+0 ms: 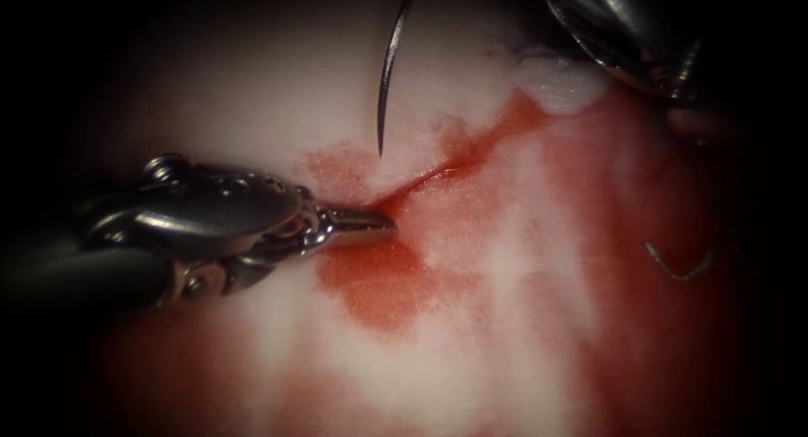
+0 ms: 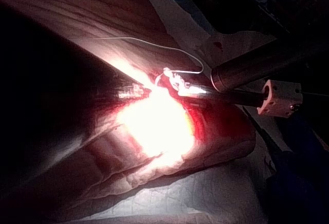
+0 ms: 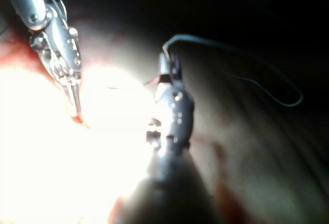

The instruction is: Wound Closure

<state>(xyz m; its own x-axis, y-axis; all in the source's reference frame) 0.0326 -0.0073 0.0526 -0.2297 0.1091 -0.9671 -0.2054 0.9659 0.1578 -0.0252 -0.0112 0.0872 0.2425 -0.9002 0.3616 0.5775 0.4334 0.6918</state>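
The cut [image 1: 438,174] runs across the tissue [image 1: 252,92] from about 8 o'clock up toward 2 o'clock. At its 8 o'clock end lies the tip of the left tool [image 1: 370,223], which reaches in from 9 o'clock. The needle [image 1: 389,66] hangs from 12 o'clock, point down, just left of the cut and clear of the tissue. The right tool [image 1: 631,41] sits at 1 o'clock, behind the cut's far end. Red fluid [image 1: 379,285] lies on the tissue around the cut and toward 6 o'clock.
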